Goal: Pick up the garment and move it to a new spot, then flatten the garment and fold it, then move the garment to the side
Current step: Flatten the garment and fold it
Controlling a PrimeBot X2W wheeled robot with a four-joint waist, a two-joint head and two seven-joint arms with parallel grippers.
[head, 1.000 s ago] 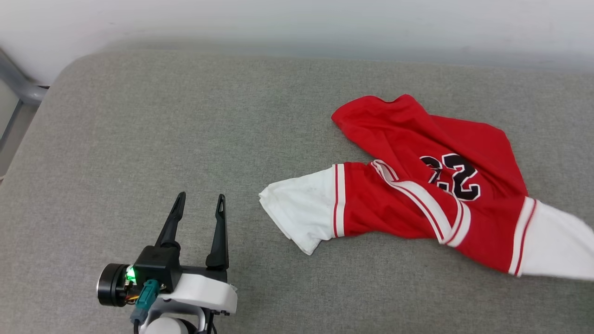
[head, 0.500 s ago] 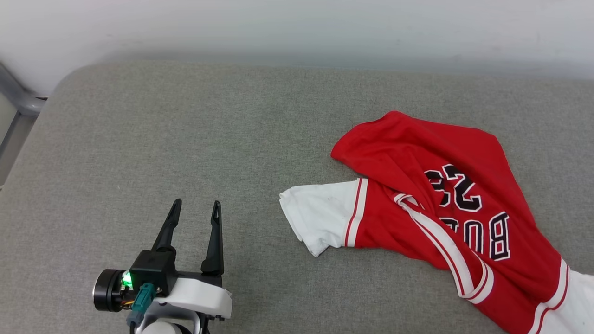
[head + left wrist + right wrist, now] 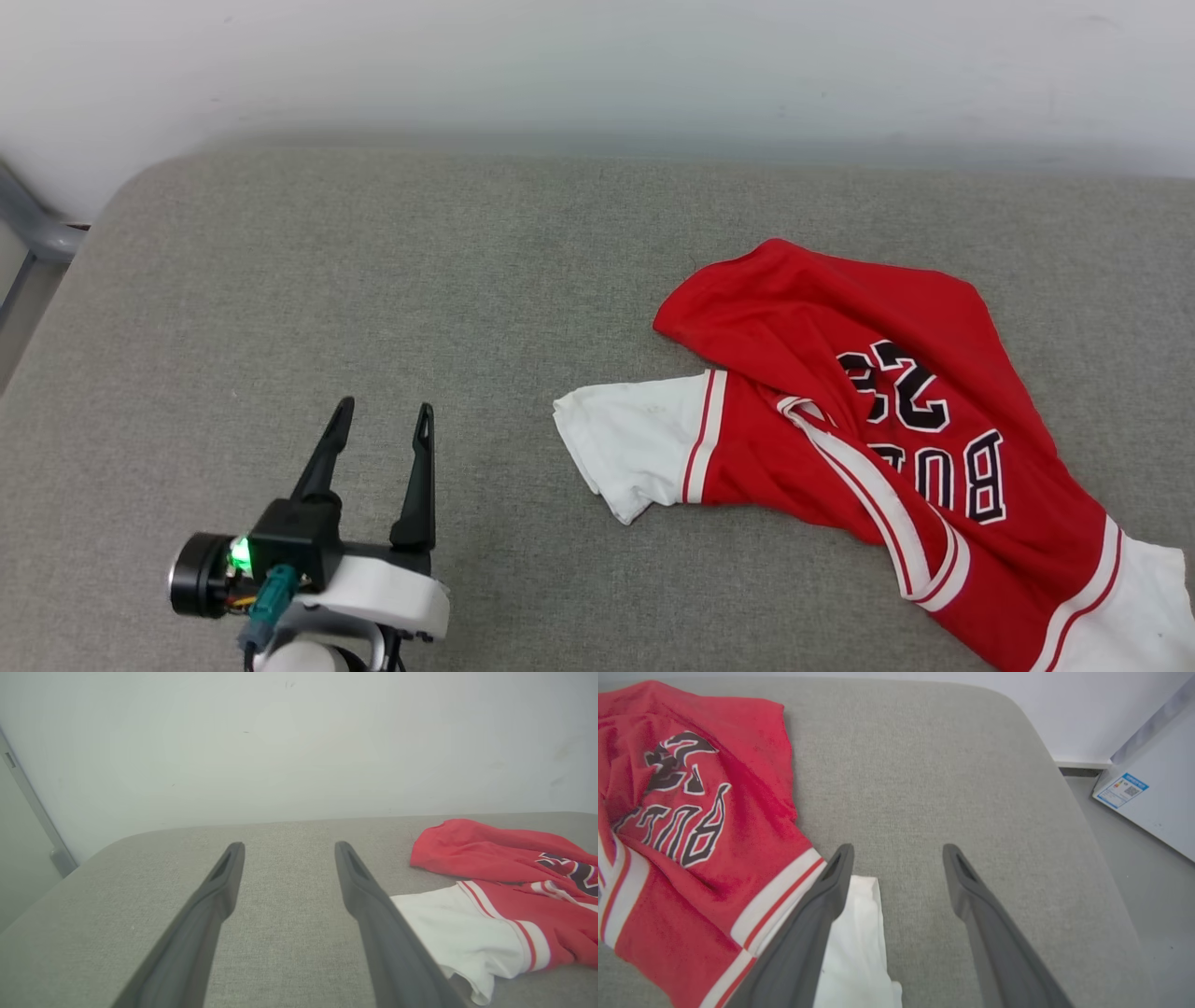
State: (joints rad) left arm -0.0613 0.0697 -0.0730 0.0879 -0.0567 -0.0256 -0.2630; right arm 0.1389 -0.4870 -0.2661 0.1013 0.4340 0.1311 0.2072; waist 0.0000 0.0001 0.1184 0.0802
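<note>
Beside right gripper (image 3: 896, 847): garment (image 3: 738, 826) crumpled on grey cushion (image 3: 924, 765), white sleeve (image 3: 859, 933) near one finger.
Right gripper: fingers wide, holding nothing.
Left gripper (image 3: 385, 406): wide, empty, garment at its right.

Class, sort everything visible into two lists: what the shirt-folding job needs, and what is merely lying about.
Job: red jersey T-shirt; left gripper; right gripper; grey padded surface it lies on.
Lying about: white labelled box; grey metal post; white wall.

Head view looks down; both wrist views face the garment (image 3: 794, 317) low, seemingly from opposite ends.
</note>
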